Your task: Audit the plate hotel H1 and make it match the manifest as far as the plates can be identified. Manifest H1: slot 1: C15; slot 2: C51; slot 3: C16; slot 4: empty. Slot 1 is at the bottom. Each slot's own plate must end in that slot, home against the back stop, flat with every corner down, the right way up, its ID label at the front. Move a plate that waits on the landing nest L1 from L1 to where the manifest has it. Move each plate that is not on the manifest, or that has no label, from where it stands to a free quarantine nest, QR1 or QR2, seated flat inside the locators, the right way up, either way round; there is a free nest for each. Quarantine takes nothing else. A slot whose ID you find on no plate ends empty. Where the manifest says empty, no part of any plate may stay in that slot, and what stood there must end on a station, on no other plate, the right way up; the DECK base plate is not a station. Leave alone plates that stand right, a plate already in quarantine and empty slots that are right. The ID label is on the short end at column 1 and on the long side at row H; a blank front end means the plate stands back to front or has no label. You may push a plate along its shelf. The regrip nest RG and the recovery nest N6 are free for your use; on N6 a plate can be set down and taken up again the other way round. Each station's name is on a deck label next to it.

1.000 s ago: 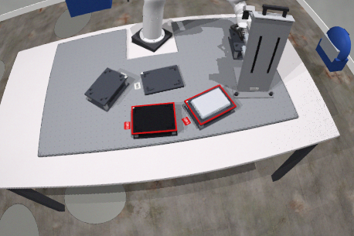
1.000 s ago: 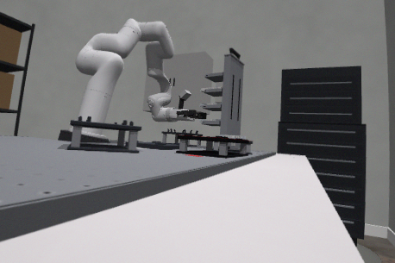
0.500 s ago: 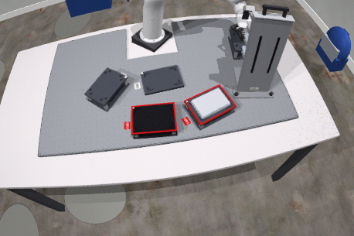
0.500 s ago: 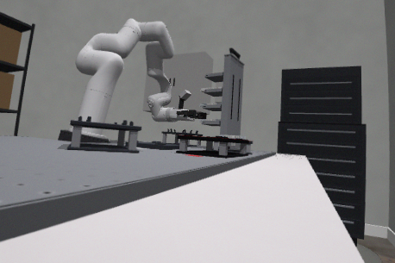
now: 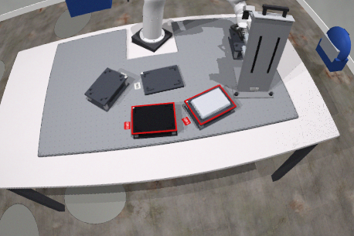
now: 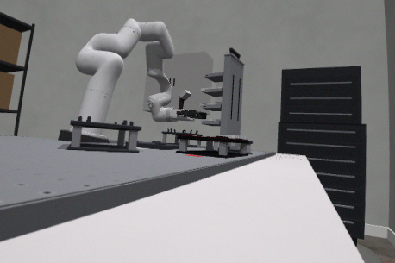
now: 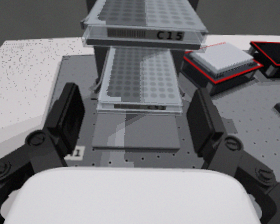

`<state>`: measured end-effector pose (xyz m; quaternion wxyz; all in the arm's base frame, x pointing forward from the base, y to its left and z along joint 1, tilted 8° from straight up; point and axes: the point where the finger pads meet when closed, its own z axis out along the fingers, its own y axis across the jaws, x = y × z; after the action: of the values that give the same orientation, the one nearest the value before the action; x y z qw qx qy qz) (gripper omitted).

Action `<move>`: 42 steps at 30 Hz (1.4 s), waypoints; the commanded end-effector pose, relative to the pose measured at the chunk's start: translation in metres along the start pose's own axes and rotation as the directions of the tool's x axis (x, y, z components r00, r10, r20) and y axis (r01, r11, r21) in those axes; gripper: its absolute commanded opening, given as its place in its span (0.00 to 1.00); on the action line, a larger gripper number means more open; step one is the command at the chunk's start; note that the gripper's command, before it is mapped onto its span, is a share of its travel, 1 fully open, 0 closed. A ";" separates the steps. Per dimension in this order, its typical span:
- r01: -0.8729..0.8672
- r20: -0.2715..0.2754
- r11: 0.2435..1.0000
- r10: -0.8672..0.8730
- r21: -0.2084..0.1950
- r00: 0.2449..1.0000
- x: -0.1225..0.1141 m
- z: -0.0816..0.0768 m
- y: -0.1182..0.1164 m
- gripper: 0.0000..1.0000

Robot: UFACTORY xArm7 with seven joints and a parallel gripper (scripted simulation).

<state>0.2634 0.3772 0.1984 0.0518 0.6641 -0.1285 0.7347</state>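
Note:
The plate hotel H1 (image 5: 267, 51) (image 6: 233, 96) is a grey tower at the back right of the deck. In the wrist view, a clear well plate labelled C15 (image 7: 141, 20) sits on a shelf. Directly below it sits another clear plate (image 7: 141, 75) whose front label is too dark to read. My gripper (image 7: 136, 98) (image 6: 196, 114) is open and empty. It is level, faces the shelves, and stands just in front of the lower plate, with a finger off each side of the plate's front end. In the top view the tower hides the gripper.
One red-framed quarantine nest (image 5: 232, 103) (image 7: 193, 62) holds a pale plate (image 5: 210, 103) (image 7: 223, 57). The other red-framed nest (image 5: 154, 118) (image 7: 271, 50) looks dark inside. Two grey nests (image 5: 106, 87) (image 5: 162, 79) stand mid-deck. The arm's base (image 5: 151, 37) is at the back.

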 end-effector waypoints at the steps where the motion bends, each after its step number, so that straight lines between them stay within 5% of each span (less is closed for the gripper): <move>1: -0.003 0.000 1.000 0.003 0.000 1.000 0.001 0.000 -0.001 1.00; 19: -0.003 0.000 1.000 0.003 0.000 1.000 0.001 0.000 -0.001 1.00; 42: -0.003 0.001 1.000 0.003 0.000 1.000 0.001 -0.035 -0.001 1.00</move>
<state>0.2349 0.3847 0.1960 0.0522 0.6639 -0.1288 0.7348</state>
